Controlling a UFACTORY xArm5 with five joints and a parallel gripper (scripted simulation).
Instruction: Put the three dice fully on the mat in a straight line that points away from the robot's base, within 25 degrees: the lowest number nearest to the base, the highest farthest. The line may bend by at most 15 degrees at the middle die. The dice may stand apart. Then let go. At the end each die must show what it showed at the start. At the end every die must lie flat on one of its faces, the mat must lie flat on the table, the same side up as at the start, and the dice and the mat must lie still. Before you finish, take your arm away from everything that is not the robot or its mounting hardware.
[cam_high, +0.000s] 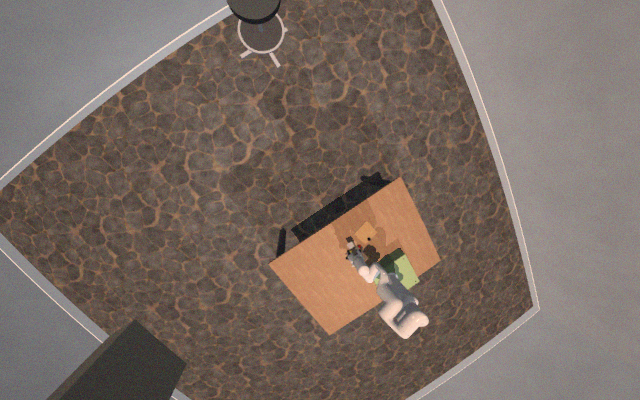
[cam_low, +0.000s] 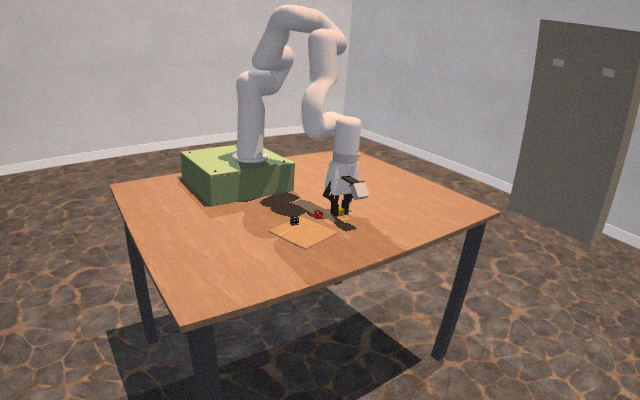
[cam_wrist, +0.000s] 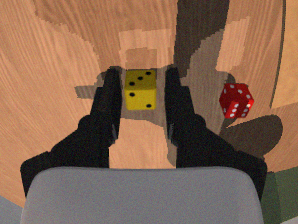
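The yellow die lies on the table between the fingers of my gripper. The gripper is open, with a gap on both sides of the die in the wrist view. One yellow face shows three pips, another two. The red die lies on the table between the yellow die and the mat. The black die is at the mat's base-side edge; whether it is fully on the mat is unclear.
The green base block stands on the wooden table behind the dice. The red die is close beside the right finger in the wrist view. Arm shadows fall across the table around the dice.
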